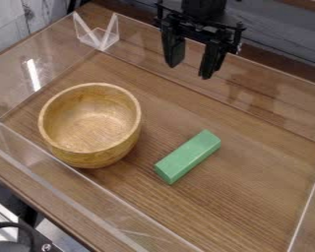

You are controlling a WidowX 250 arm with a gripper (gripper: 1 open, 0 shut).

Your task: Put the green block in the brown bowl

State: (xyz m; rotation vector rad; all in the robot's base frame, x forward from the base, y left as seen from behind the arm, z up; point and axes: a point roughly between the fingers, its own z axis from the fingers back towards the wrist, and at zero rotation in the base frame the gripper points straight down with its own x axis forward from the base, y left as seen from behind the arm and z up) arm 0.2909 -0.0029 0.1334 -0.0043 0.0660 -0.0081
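Observation:
The green block lies flat on the wooden table, right of centre, its long axis running diagonally. To its left stands the brown bowl, a round, thick-walled wooden bowl with nothing inside. My gripper hangs pointing down at the top of the view, well above and behind the block. Its dark fingers stand apart with only air between them. It touches neither the block nor the bowl.
Clear plastic walls fence the wooden tabletop on all sides. A folded piece of clear plastic sits at the back left. The table's front edge runs along the lower left.

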